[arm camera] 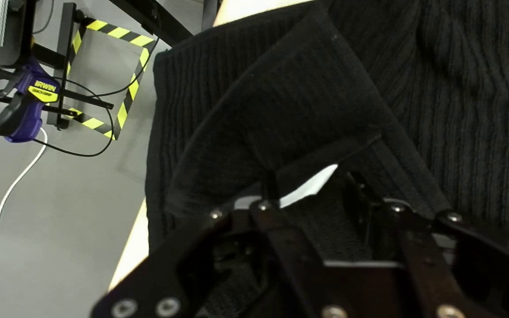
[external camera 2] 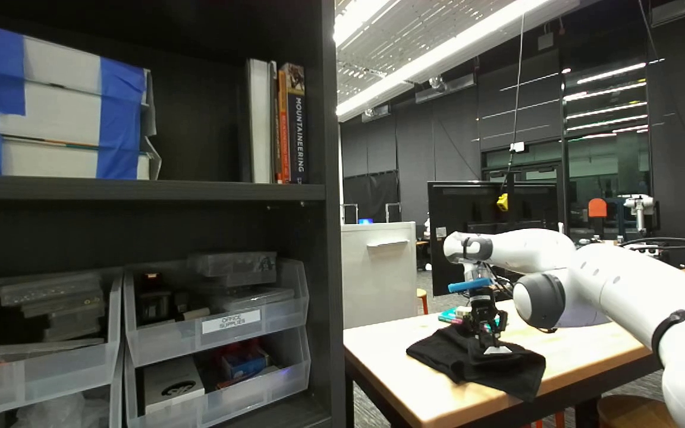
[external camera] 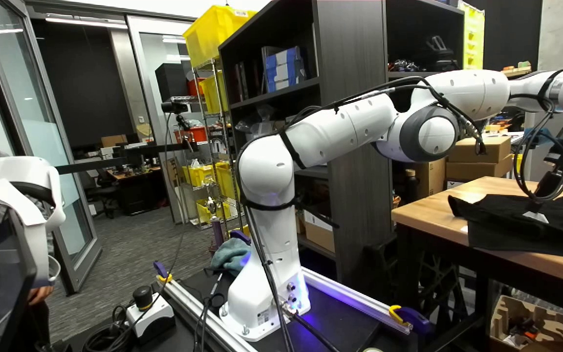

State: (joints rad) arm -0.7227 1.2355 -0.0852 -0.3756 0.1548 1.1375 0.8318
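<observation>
Beyond black cloth (external camera 2: 473,365) on the tabletop (external camera 2: 384,358), small items (external camera 2: 451,315) sit partly hidden; the end effector (arm camera: 313,177), jaws partway apart, seemingly empty, covers part of a white patch (arm camera: 312,186).

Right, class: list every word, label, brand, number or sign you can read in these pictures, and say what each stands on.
"MOUNTAINEERING" on the dark book
"OFFICE SUPPLIES" on the white label of a clear bin
"IRWIN" on the purple clamp; line below blurred, perhaps "QUICK-GRIP"
Too small or blurred to read: lettering on the orange book, the sticker on the robot's base
</observation>
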